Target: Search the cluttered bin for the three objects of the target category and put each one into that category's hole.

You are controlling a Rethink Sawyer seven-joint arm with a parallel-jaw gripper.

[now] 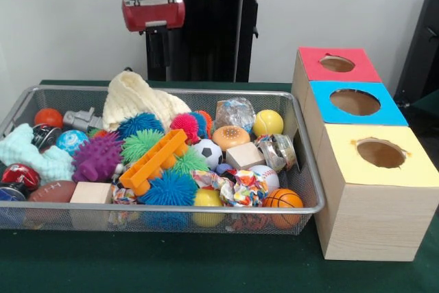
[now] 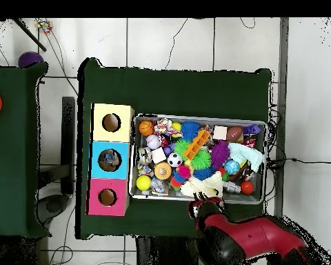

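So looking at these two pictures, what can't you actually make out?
- The gripper, front view: dark against the black pedestal, so open or shut is unclear; the overhead view shows it too small.
- The crumpled see-through plastic bottles: how many lie in the silver wire mesh bin is unclear, with toys piled over them in both views.
- Inside the yellow-topped wooden box: its hole shows only shadow.
- Under the cream knitted cloth: hidden in both views.

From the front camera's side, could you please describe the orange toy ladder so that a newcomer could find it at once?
Start at the wire mesh bin on the green table. Near its middle, the orange plastic ladder lies slantwise on the pile, between a purple spiky ball and a small soccer ball. It is the only long, flat, runged piece among round, fuzzy toys.
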